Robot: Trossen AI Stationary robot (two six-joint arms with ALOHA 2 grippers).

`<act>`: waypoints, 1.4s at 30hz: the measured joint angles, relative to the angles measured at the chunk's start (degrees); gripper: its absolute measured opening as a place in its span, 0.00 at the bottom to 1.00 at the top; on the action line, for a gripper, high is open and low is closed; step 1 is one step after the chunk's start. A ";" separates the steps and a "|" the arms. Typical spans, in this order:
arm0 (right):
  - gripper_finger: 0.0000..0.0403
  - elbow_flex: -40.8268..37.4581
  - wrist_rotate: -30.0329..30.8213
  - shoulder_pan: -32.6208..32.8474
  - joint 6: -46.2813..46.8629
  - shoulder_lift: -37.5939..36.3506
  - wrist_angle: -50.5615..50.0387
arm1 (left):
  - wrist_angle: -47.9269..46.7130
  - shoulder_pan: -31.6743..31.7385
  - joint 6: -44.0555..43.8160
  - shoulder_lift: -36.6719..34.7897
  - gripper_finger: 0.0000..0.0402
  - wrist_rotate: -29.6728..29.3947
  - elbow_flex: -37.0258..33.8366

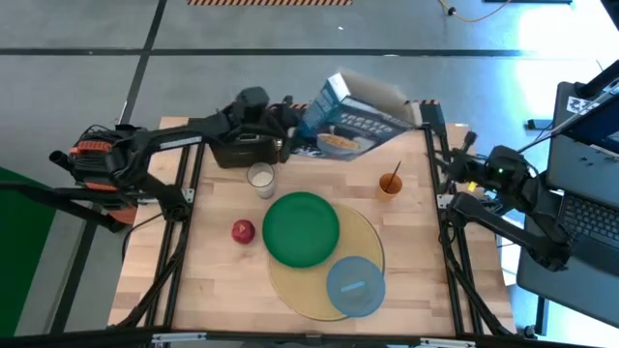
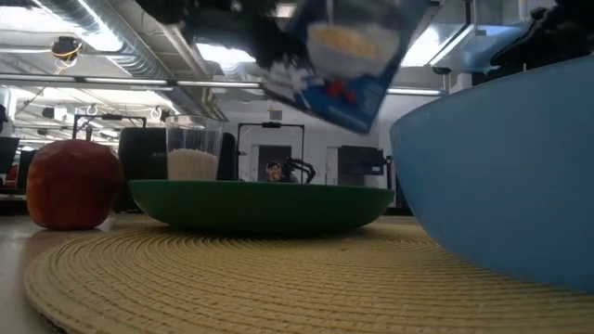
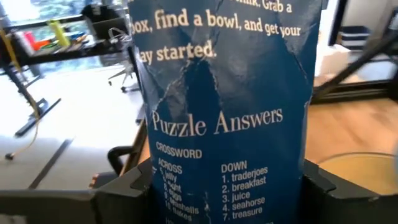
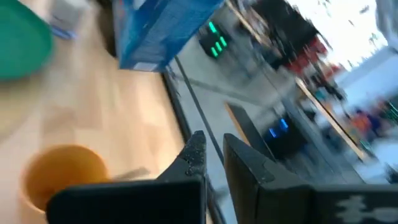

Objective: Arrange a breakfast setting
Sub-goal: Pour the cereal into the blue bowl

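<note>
My left gripper (image 1: 290,126) holds the blue cereal box (image 1: 353,118) above the table's far edge; the box shows lifted and tilted in the low view (image 2: 339,65). The green plate (image 1: 302,228) and the blue-grey bowl (image 1: 355,286) rest on the round yellow mat (image 1: 372,246). The red apple (image 1: 243,231) lies on the table left of the plate. The milk glass (image 1: 260,178) and the orange drink cup (image 1: 390,184) stand farther back. No toast slice shows. My right gripper (image 4: 214,155) is shut and empty at the table's right edge, beside the orange cup (image 4: 59,171). My left gripper pinches the cereal box between its two fingers, one on each broad face, near the box's bottom end. The fingers come level from the table's left and lie across the box. The box is clear of the table, tilted, its open top toward the far right, its side panel creased.
A black appliance (image 1: 242,150) stands at the far left of the table, just below my left gripper. A laptop (image 1: 590,208) sits beyond the table's right edge. Bare wood lies at the near left (image 1: 213,280) and between the plate and the cup.
</note>
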 joint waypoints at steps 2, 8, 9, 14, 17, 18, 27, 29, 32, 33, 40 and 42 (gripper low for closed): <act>0.08 -3.93 -6.16 0.00 1.26 -2.57 6.25 | -4.73 -1.08 1.58 -3.86 0.52 0.10 0.00; 0.08 -15.76 -14.99 0.00 6.98 -6.54 24.63 | -16.94 -8.78 5.33 -12.73 0.52 -6.04 0.02; 0.08 -17.11 -14.82 0.00 7.45 -6.53 27.41 | -19.00 -10.54 5.57 -13.70 0.52 -8.07 0.02; 0.08 -22.12 -14.28 0.00 8.85 -6.41 34.93 | -27.05 -21.05 6.56 -17.80 0.52 -18.69 0.02; 0.08 -24.01 -14.66 0.00 10.17 -6.41 37.28 | -28.31 -27.80 6.64 -19.51 0.52 -25.68 0.02; 0.08 -24.55 -14.66 0.00 10.22 -6.41 37.96 | -28.49 -29.93 6.64 -20.09 0.52 -27.75 0.02; 0.08 -27.14 -13.76 0.00 10.31 -6.41 39.58 | -38.25 -47.99 7.64 -17.88 0.52 -52.87 7.02; 0.08 -27.34 -13.76 0.00 10.33 -6.41 39.62 | -38.88 -50.99 9.26 -16.02 0.52 -56.24 7.97; 0.08 -27.38 -13.78 0.00 10.40 -6.41 39.42 | -39.09 -54.67 8.95 -12.53 0.52 -58.84 10.04; 0.08 -27.38 -13.80 0.00 10.56 -6.41 39.38 | -38.87 -55.71 8.82 -11.27 0.52 -59.85 10.80; 0.08 -27.38 -13.83 0.00 10.55 -6.41 35.42 | -45.28 -61.68 8.82 -1.94 0.52 -72.28 15.40; 0.08 -27.38 -13.80 0.00 10.44 -6.41 34.34 | -46.42 -62.85 8.74 0.63 0.52 -74.40 16.47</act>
